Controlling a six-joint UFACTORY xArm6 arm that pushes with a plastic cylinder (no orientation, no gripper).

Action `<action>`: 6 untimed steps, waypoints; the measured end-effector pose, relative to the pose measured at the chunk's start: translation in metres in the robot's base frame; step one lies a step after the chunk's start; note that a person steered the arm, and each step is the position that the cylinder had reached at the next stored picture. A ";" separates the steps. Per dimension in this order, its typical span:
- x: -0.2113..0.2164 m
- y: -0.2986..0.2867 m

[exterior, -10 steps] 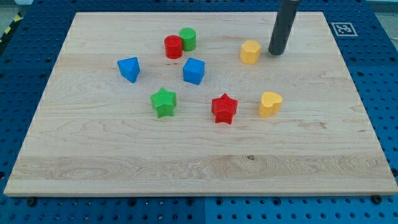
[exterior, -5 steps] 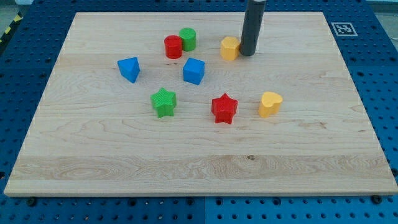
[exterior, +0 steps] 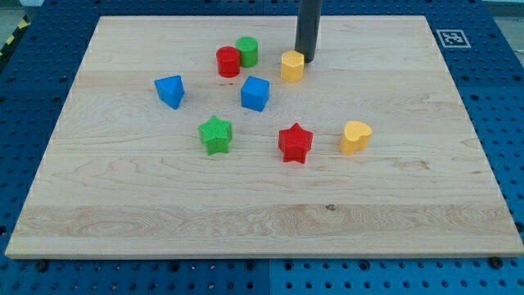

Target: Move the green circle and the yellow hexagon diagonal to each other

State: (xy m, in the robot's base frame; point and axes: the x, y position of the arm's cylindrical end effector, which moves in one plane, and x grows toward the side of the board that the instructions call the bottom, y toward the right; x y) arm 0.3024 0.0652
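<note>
Filling most of the view, the wooden board (exterior: 426, 188) is a pale, straight-grained plank slab with a small dark knot toward the view's bottom, lying on a blue perforated table (exterior: 499, 98). A black-and-white square marker (exterior: 449, 38) sits on the table just outside the board's corner at the view's top right.

Next in size, the dark rod comes down from the view's top edge, upright, smooth and matte. It has no jaws and grips nothing; my tip (exterior: 307, 59) rests on the board just at the upper right side of the yellow hexagon (exterior: 291, 65), touching it or nearly so.

The blocks all look like ribbed, layered plastic. The yellow hexagon stands flat with a six-sided top face; it is squat, so no long axis or pointing direction can be made out. The green circle (exterior: 247, 51), a short upright cylinder, stands to the hexagon's left and slightly higher in the view, touching the red circle (exterior: 228, 61) at its lower left. The blue cube (exterior: 255, 93) sits below these two, tilted corner-on. The blue triangle (exterior: 169, 90) lies further left. Lower down are the green star (exterior: 215, 134), the red star (exterior: 295, 142) and, to the right, the yellow heart (exterior: 354, 136), well apart from one another.
</note>
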 end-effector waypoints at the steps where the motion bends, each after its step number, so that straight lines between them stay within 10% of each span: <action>1: 0.001 0.000; 6: 0.066 0.090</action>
